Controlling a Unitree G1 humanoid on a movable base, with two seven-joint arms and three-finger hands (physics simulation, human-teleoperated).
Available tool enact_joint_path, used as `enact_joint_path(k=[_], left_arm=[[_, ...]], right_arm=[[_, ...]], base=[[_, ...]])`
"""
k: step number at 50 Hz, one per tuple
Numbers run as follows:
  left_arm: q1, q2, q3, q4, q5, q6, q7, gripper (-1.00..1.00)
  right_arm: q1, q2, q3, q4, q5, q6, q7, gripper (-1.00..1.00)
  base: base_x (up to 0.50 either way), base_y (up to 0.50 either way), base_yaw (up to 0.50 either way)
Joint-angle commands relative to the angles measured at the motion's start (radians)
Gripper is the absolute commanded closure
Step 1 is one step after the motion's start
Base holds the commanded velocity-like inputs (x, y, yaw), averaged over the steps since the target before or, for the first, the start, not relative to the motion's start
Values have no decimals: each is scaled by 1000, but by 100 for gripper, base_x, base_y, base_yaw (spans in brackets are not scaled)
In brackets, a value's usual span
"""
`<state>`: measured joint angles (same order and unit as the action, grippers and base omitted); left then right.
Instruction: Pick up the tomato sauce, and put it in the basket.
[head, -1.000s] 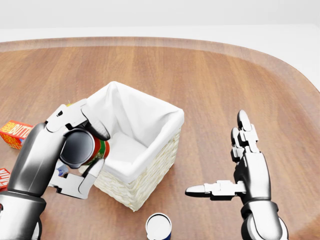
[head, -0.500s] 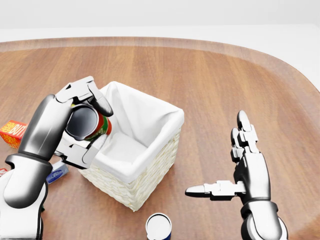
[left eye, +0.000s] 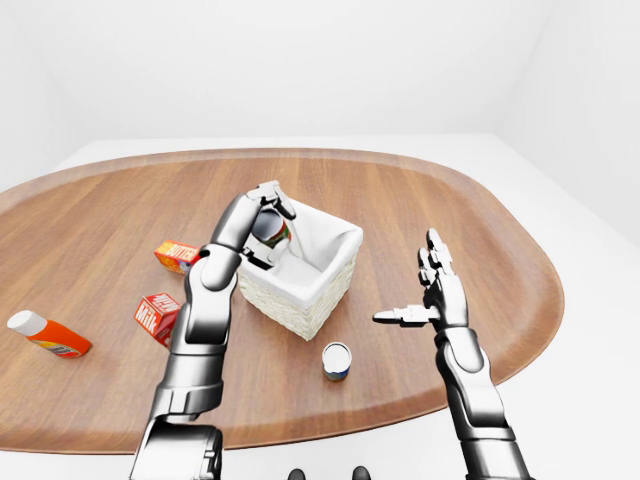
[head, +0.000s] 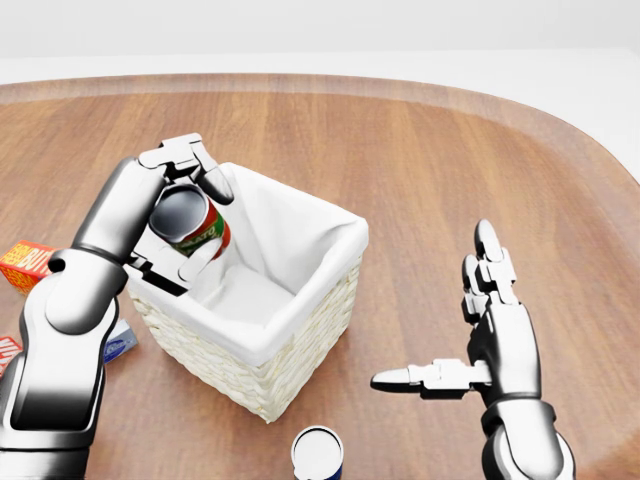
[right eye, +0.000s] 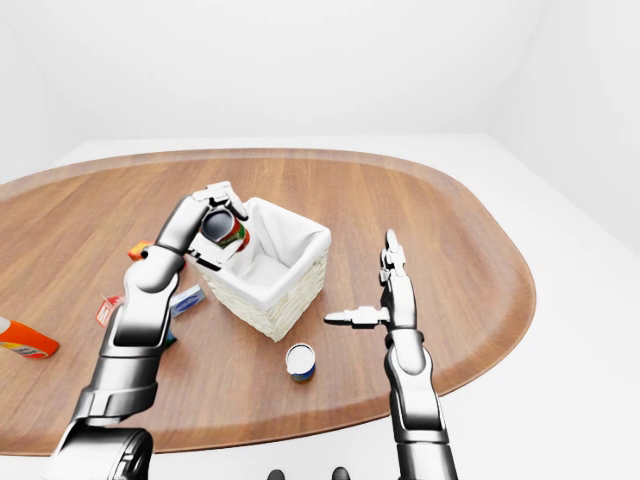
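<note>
The left hand (head: 180, 215) is gripping the tomato sauce (head: 190, 222), fingers wrapping over the top and under the bottom of the can, and it is holding the can tilted on its side, the dark end facing the camera and the red and green label showing beside it. The can is hanging over the left corner of the basket (head: 300, 340) in the head view, just above the white cloth lining and not resting on it. The basket, a pale wicker box with the cloth folding over its rim, is sitting on the wooden table (head: 420, 150). Over on the right, the right hand (head: 480, 330) is hovering above the table with nothing in it, fingers pointing up and the thumb sticking out toward the basket, well apart from it. A small can with a white top (head: 317, 452) is standing near the bottom edge of the head view, just below the basket. In the left-eye view, an orange box (left eye: 178, 256) and a red box (left eye: 157, 315) are lying left of the basket, and an orange bottle with a white cap (left eye: 45, 335) is lying further left, near the table's edge.
</note>
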<state>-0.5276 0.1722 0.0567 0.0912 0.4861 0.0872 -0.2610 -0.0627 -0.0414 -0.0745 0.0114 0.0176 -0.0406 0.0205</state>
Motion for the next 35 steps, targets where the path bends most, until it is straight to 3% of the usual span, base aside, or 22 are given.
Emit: enact_joint_path(k=[1,15,30,35], left_arm=[[-109,29,11,217,-62,0,48,100],[-223,42,1,472,-74,0,81,100],[-285,37,-8,556,-71,0,69,100],[-318,34,-8,615,-87,0,61,100]], right_arm=[[-2,0,0,4,-1,-2,-1,-100],[-12,-3,-4,14,1,0,-3,-100],[-14,-4,-4,27,0,-9,-5,-100],[-9,-3,-3,11,2,3,-3,-100]], base=[[0,0,0],[0,0,0],[0,0,0],[0,0,0]])
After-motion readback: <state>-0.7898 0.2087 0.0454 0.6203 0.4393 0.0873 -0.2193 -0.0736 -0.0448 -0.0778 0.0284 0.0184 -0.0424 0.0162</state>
